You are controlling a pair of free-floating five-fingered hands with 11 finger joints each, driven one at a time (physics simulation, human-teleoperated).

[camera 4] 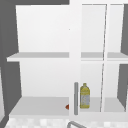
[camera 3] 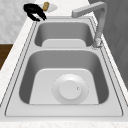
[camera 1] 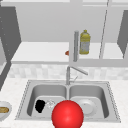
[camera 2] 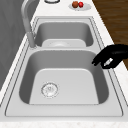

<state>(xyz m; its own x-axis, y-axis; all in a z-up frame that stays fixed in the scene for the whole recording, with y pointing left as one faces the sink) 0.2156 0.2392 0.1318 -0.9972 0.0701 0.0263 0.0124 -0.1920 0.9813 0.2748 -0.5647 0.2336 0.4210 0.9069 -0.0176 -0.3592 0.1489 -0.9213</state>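
An open white wall cabinet [camera 4: 42, 57] with two shelves is seen above a tiled backsplash [camera 1: 37, 71]; wooden floor [camera 2: 115, 20], apparently dark, is glimpsed beside the speckled counter [camera 2: 110, 35].

Left hand [camera 1: 40, 105] hangs low at picture's left in front view. Black, palm down. In left side view hand [camera 2: 112, 58] comes in from right, fingers [camera 2: 98, 60] bent down, thumb close under them. Nothing held between them.
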